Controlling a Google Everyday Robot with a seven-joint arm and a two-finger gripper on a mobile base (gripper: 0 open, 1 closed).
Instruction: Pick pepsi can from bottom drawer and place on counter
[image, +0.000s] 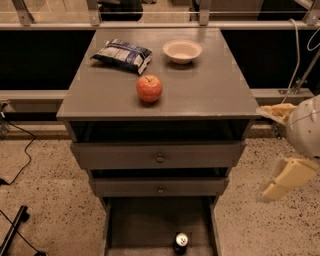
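Note:
The pepsi can (181, 241) stands upright on the dark floor of the open bottom drawer (142, 225), near its front edge and right of the middle; I see its silver top and dark body. The grey counter (210, 87) tops the cabinet. My gripper (263, 154) hangs in the air to the right of the cabinet, level with the two upper drawers. It is open and empty, with its two pale yellow fingers (287, 179) spread wide. It is well above and to the right of the can.
On the counter lie a blue-white snack bag (121, 54), a pale bowl (182, 50) and a red apple (149, 88). The two knobbed upper drawers (159, 156) are slightly pulled out. Speckled floor surrounds the cabinet, with black cables (20, 165) at the left.

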